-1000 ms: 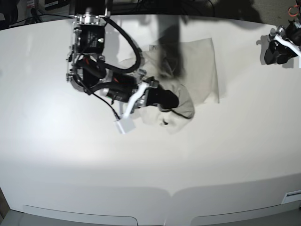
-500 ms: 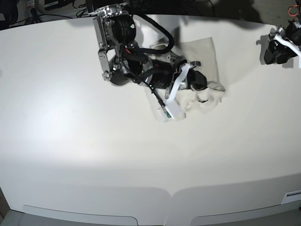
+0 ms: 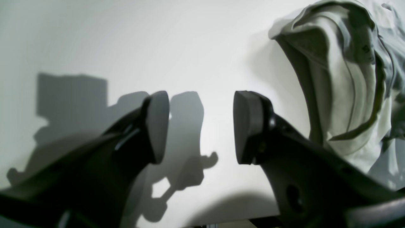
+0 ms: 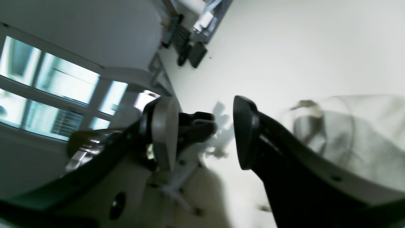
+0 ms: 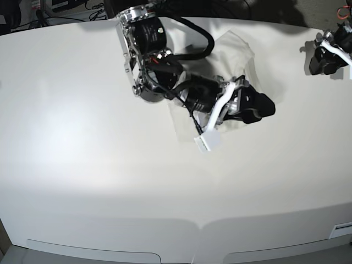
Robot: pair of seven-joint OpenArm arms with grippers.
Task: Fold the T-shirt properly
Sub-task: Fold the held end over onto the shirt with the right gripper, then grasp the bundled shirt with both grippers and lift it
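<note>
The pale beige T-shirt (image 5: pixel 237 48) lies bunched at the table's back middle, mostly under my right arm. My right gripper (image 5: pixel 268 106) reaches across it to just past its right edge. In the right wrist view the right gripper (image 4: pixel 202 133) is open with nothing between the jaws, and the blurred T-shirt (image 4: pixel 351 142) lies to its right. My left gripper (image 5: pixel 314 65) hovers over the far right of the table, apart from the cloth. In the left wrist view the left gripper (image 3: pixel 201 126) is open and empty, with a raised fold of the T-shirt (image 3: pixel 341 79) at the right.
The white table (image 5: pixel 110 181) spreads wide to the left and front. The right arm's black body and cables (image 5: pixel 151 60) stand over the back middle. Equipment and cables (image 5: pixel 60 6) lie beyond the back left edge. A white tag (image 5: pixel 208 141) hangs from the right wrist.
My right arm swept from the left to the right across the T-shirt, carrying cloth over with it. Its gripper now stands open past the shirt's right edge. The left arm has not moved.
</note>
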